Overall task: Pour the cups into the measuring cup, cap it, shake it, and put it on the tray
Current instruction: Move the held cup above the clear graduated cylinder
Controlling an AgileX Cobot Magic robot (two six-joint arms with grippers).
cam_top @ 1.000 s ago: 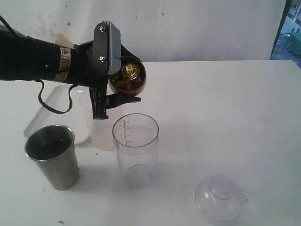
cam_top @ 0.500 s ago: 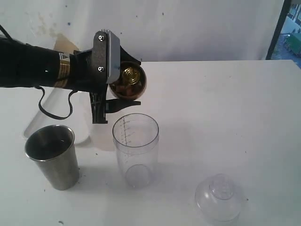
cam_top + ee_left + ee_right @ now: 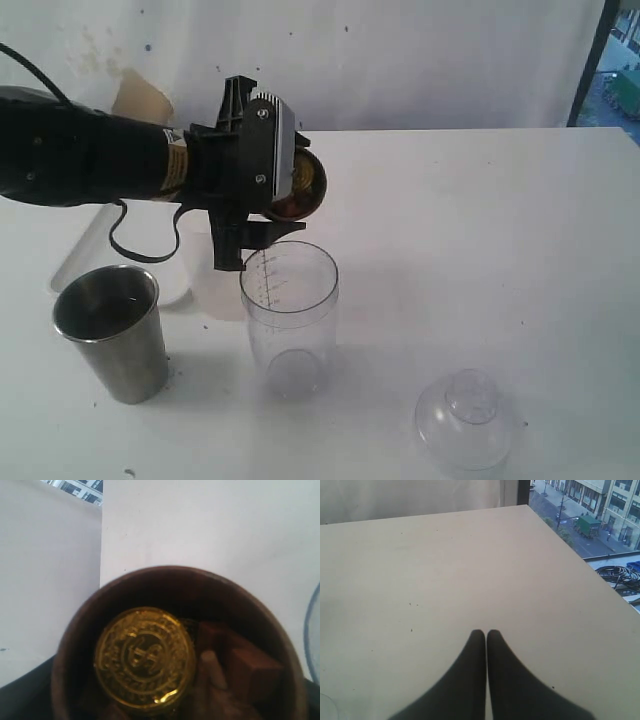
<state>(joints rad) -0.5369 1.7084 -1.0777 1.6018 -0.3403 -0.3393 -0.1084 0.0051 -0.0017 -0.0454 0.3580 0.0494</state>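
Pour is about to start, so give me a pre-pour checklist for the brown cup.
1. Left gripper clamped on brown cup: ok.
2. Cup mouth over the measuring cup: cannot tell, depth unclear.
3. Measuring cup upright, uncapped: ok.
4. Gold coin and brown blocks inside the cup, unspilled: ok.
5. Cap lying clear on the table: ok.
6. Right gripper shut, empty, away: ok.

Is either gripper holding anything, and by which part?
The left gripper holds the small squat brown round cup, tipped, with its fingers clamped on the cup's outer sides. The right gripper is shut and holds nothing.
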